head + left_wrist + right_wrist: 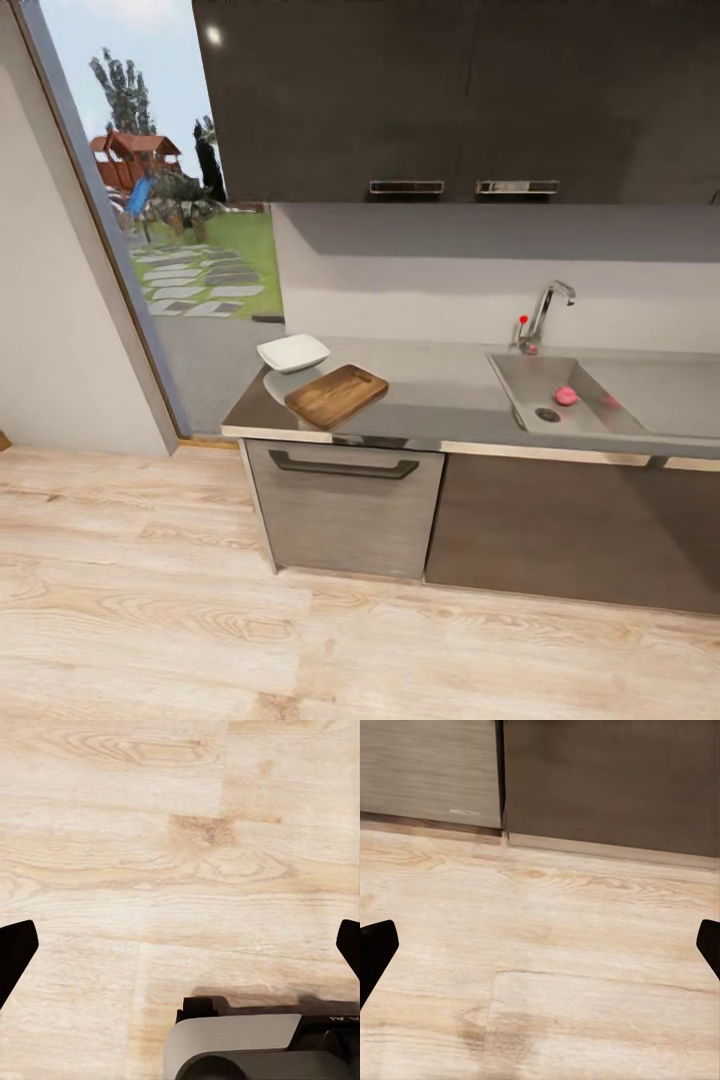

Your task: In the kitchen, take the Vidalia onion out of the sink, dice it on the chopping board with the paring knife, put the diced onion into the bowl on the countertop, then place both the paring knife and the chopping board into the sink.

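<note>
Kitchen seen from across a pale wood floor (150, 600)

Glossy grey tabletop (440, 385) over dark cabinets; white bowl (293, 352) and brown board (336, 395) at its left end; pink onion (566, 396) in the sink (600, 415) at right; left gripper (180, 945) and right gripper (540, 945) both wide, above the floor.

My left end effector (180, 945) points down, its fingers (15, 952) spread wide. My right end effector (540, 945) hangs likewise, fingers (375, 952) wide apart, holding nothing.

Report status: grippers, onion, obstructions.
Left gripper and right gripper open, over floor. Vidalia onion in the sink by drain. Chopping board beside bowl. Nothing blocking.
</note>
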Controlling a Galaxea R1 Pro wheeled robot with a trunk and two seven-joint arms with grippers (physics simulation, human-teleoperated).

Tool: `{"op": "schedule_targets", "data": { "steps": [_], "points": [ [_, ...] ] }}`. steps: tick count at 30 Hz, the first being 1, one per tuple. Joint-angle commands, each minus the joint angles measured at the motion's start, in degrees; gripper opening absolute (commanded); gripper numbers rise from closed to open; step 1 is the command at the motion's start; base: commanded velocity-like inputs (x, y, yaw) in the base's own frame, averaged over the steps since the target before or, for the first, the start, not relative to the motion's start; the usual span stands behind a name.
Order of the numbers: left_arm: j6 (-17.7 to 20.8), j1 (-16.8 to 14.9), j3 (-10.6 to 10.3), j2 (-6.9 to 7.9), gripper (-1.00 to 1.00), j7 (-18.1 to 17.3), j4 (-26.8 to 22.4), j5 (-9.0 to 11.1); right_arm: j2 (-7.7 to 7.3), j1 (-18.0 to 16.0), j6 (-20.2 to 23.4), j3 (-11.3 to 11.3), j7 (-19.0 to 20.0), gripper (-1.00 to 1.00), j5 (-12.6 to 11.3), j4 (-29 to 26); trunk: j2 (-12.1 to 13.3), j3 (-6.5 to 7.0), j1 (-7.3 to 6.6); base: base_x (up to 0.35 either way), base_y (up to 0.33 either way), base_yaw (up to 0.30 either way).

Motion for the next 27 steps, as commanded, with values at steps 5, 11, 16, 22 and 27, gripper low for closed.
{"op": "schedule_targets", "data": {
  "steps": [5, 11, 16, 22, 27],
  "points": [
    [-0.1, 0.0, 0.0, 0.04, 1.0, 0.0, -0.1, 0.0, -0.01, 0.0, -0.1, 0.0, -0.2, 1.0, 0.1, 0.0, 2.0, 0.86, -1.1, 0.0, 0.0, 0.0],
    [-0.1, 0.0, 0.0, 0.22, 1.0, 0.0, -0.1, 0.0, -0.01, 0.0, -0.1, 0.0, -0.1, 1.0, 0.0, 0.0, 4.4, 1.93, -2.42, 0.0, 0.0, 0.0],
    [-0.1, 0.0, 0.0, 0.32, 1.0, 0.0, -0.2, 0.0, -0.01, 0.0, -0.1, 0.0, -0.2, 1.0, 0.1, 0.0, 6.4, 2.83, -3.51, 0.0, 0.0, 0.0],
    [-0.1, 0.0, 0.0, 0.34, 1.0, 0.0, -0.3, 0.0, -0.01, 0.0, -0.1, 0.0, -0.1, 1.0, 0.1, 0.0, 8.8, 3.91, -4.83, 0.0, 0.0, 0.0],
    [-0.1, 0.0, 0.0, 0.35, 1.0, 0.0, -0.3, 0.0, -0.01, 0.0, -0.1, 0.0, -0.1, 1.0, 0.0, 0.0, 10.8, 4.81, -5.93, 0.0, 0.0, 0.0]
  ]
}}
